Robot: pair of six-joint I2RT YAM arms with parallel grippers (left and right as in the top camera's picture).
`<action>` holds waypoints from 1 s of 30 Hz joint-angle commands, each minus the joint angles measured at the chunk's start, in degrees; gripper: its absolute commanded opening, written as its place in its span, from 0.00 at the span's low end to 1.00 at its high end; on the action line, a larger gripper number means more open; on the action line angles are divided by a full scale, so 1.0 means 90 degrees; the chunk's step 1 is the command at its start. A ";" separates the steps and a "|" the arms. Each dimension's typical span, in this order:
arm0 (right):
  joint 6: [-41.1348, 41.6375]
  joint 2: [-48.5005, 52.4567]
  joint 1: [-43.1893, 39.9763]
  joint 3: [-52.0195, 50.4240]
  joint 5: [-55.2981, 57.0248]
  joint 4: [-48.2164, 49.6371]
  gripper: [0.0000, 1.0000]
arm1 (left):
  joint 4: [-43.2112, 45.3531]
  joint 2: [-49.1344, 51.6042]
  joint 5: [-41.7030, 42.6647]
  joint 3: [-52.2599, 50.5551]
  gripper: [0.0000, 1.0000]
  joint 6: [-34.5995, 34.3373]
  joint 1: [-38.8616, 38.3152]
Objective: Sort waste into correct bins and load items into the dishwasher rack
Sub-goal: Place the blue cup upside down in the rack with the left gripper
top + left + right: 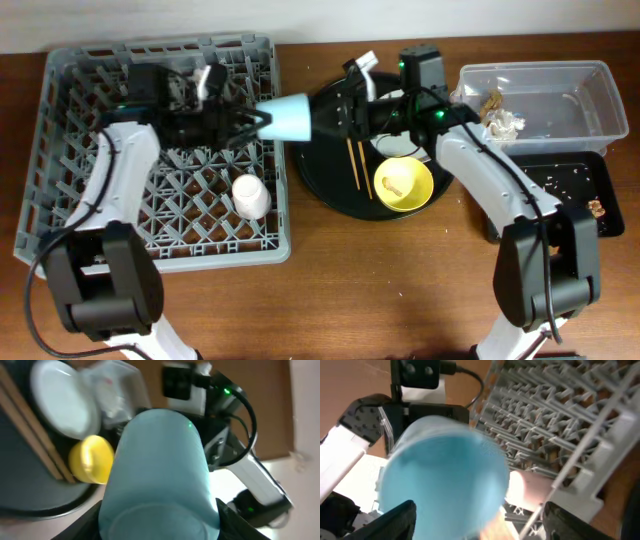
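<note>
My left gripper [247, 125] is shut on the narrow base of the light blue cup [292, 118] and holds it sideways above the right edge of the grey dishwasher rack [70, 150]. In the left wrist view the cup [160, 465] sits between the fingers [160, 527]. My right gripper [345, 112] is open at the cup's mouth. In the right wrist view its fingers [480, 525] stand wide apart, with the cup [445, 475] just ahead. The pale pink-white cup [250, 195] stands in the rack. The yellow bowl [403, 183] and chopsticks [353, 160] lie on the round black tray [320, 180]. The plate [62, 402] shows in the left wrist view.
The clear tub [560, 75] at the back right holds crumpled tissue [505, 123] and brown bits. The shallow black tray [575, 200] in front of it holds crumbs. Brown table lies in front of the rack and tray.
</note>
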 commanded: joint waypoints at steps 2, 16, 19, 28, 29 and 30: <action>-0.0597 -0.0063 -0.0532 0.0078 0.0114 -0.0678 0.92 | 0.0061 -0.0049 -0.1447 0.0175 0.40 -0.0318 0.0250; -0.1605 -0.0063 -0.0614 0.0078 0.2222 -0.2630 0.92 | -0.1433 0.0012 -0.9515 0.1328 0.39 -0.0277 -0.1717; -0.1605 -0.0063 -0.0614 0.0078 0.2225 -0.2635 0.92 | -0.1586 0.0352 -0.9483 0.1328 0.39 -0.0277 -0.1717; -0.1605 -0.0359 -0.0702 0.0304 0.2446 -0.2730 0.83 | -0.1588 0.0568 -0.9156 0.1715 0.92 -0.0279 -0.1778; -0.1608 -0.0617 -0.0794 0.0493 0.2805 -0.3036 0.82 | -0.1698 0.0566 -0.9017 0.2006 0.92 -0.0279 -0.1790; -0.1681 -0.0882 -0.0874 0.0636 0.3162 -0.3342 0.82 | -0.1863 0.0563 -0.8927 0.2334 0.92 -0.0277 -0.1807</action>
